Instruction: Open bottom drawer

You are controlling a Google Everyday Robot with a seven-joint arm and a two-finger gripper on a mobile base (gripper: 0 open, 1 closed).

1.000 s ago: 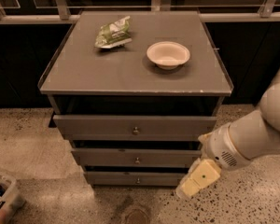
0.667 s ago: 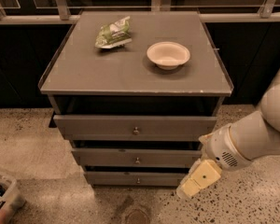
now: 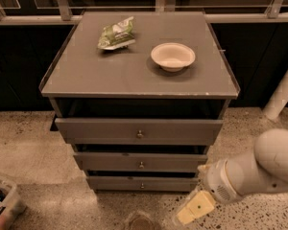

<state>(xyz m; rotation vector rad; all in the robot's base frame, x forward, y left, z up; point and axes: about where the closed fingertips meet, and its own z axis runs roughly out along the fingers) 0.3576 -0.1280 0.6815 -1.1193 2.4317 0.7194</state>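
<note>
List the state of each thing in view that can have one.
Narrow grey bottom drawer with small round knob: looks shut, knob untouched.
Medium-width grey middle drawer: looks shut.
Wide grey top drawer: looks shut.
White round bowl: upright, empty.
Green crumpled snack bag: lying flat.
Yellowish tool: low, right of bottom drawer, apart from it.

no legible text (print on the green packet [image 3: 116, 33] unreadable).

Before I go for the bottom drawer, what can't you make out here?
- Camera view: bottom drawer, inside hidden behind its own front.
- Camera view: gripper hangs low, right of that drawer; its arm is cut off by the right edge.
- Camera view: bin at lower left, cut off by the corner.
</note>
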